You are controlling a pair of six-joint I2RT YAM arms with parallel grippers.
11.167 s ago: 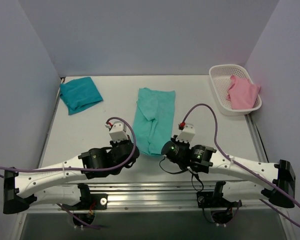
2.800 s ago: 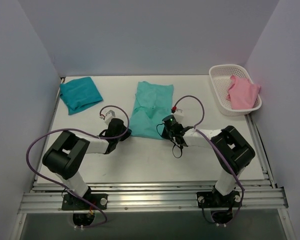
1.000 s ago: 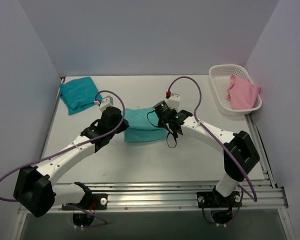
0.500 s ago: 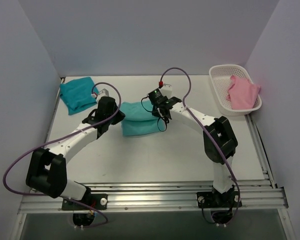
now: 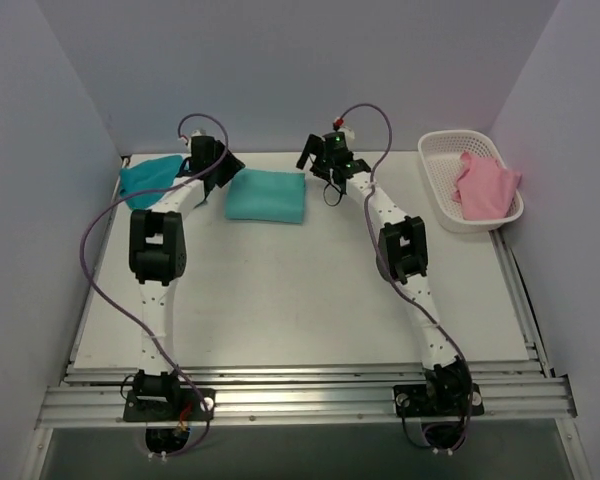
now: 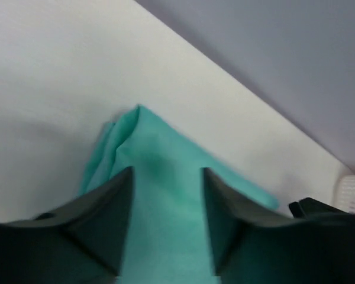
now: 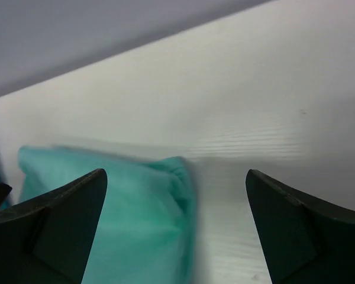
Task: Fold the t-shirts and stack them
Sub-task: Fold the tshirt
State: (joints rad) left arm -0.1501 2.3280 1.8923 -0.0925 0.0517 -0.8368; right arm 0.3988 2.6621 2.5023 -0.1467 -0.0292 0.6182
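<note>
Mint t-shirt (image 5: 266, 195) lying folded as compact rectangle at far centre, near but apart from folded teal t-shirt (image 5: 143, 180) at far left. Left gripper (image 5: 225, 172) and right gripper (image 5: 310, 160) hovering at its far corners, fingers spread, gripping nothing. Folding looking done; stacking remaining.

Mint shirt (image 5: 266, 195) folded flat — teal shirt (image 5: 138, 182) near.

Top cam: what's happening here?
Both arms are stretched to the far side of the table. The left gripper and right gripper are open, one at each end of the folded mint t-shirt. The darker teal t-shirt lies in the far left corner. The mint one sits beside it, not yet stacked. A pink cloth is in the white basket.
</note>
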